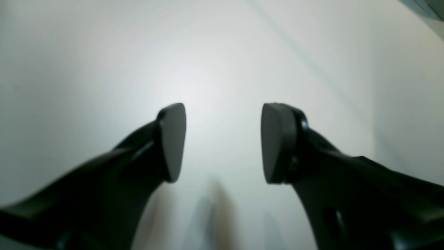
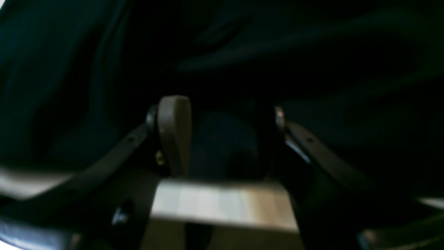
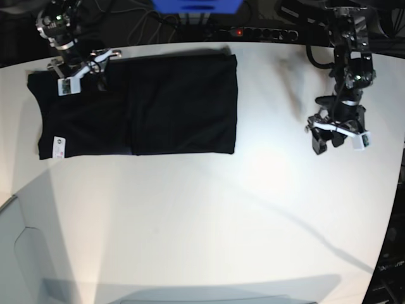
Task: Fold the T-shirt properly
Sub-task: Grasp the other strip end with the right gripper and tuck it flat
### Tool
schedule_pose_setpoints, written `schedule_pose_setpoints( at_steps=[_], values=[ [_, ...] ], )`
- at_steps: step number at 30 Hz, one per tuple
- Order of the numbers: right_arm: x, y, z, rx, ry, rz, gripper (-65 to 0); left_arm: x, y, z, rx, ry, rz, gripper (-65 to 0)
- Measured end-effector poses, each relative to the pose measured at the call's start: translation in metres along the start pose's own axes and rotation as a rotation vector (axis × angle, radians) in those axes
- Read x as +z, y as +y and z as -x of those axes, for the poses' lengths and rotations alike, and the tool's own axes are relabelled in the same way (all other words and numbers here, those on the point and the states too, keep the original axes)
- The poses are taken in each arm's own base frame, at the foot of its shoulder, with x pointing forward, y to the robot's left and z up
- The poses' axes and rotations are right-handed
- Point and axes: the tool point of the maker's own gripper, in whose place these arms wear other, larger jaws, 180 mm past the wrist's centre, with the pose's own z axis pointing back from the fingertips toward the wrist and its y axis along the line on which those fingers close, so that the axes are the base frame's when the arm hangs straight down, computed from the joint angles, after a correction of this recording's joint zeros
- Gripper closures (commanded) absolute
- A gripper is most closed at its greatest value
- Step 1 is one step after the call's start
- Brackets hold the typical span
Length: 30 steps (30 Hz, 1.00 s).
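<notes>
Black cloth of one T-shirt is seen spread flat in the upper left of the base view, on a white table. One small white tag is shown at its lower left corner. Over its upper left edge the right gripper is placed, jaws parted with dark fabric lying below them in the wrist view. A power strip lies behind the table. At the right, well apart from the shirt, the left gripper is held spread, nothing between its fingers.

The left pincer hangs with jaws spread wide, while the right pincer stands parted too.
</notes>
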Motion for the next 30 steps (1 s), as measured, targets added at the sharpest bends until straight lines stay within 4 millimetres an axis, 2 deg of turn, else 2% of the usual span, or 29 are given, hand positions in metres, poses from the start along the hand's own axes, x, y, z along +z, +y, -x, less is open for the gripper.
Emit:
schedule_pose_setpoints(
  at_steps=[2,5,8,10,13,18,25,30],
  values=[
    [0.002,-0.021,-0.015,-0.007,-0.047,0.061,-30.7,0.000,0.000,0.000,0.000,-0.001,0.000,-33.7],
    [-0.002,-0.039,-0.028,-0.025,-0.085,0.107,-30.7,0.000,0.000,0.000,0.000,0.000,0.001,-33.7],
    [-0.006,-0.066,-0.046,-0.006,-0.117,0.172,-30.7,0.000,0.000,0.001,0.000,0.002,0.000,-33.7],
    [-0.015,-0.080,-0.044,0.010,-0.092,0.202,-30.7,0.000,0.000,0.001,0.000,0.002,-0.001,-33.7],
    [-0.033,-0.093,-0.027,0.004,-0.010,0.210,-30.8,0.000,0.000,0.001,0.001,0.003,0.000,-33.7],
    [-0.043,-0.117,-0.015,-0.040,0.026,0.228,-31.0,0.001,0.001,0.002,0.001,0.005,-0.001,-33.7],
    [-0.042,-0.140,-0.016,-0.048,0.029,0.255,-31.1,0.001,0.001,0.002,0.000,0.004,-0.001,-33.7],
    [-0.046,-0.140,-0.025,-0.054,0.006,0.255,-31.1,0.000,0.000,0.000,-0.001,0.001,0.000,-33.7]
  ],
)
